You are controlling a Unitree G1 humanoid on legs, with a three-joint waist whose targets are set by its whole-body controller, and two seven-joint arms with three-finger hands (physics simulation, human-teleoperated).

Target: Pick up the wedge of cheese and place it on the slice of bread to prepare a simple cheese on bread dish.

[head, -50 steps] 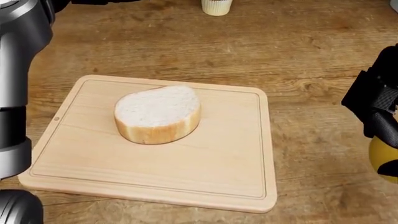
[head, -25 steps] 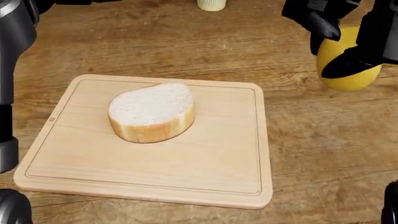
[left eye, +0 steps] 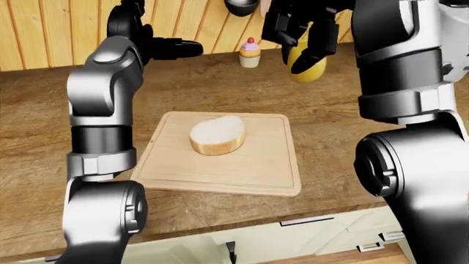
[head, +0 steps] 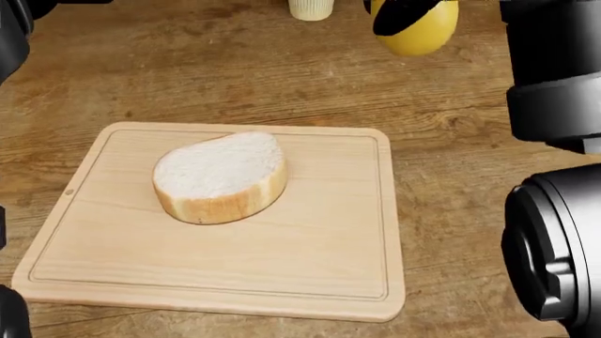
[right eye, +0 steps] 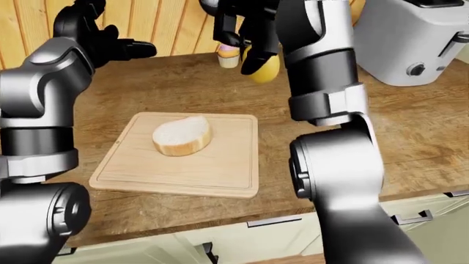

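Your right hand (left eye: 304,33), closed on the cheese (left eye: 306,63), has swung far-left toward the bread (head: 220,176); carry it left over the bread next.

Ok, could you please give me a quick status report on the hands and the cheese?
Right robot hand shut on cheese, held high above the counter. Left robot hand open, empty. Bread bare on cutting board. Nothing in the way.
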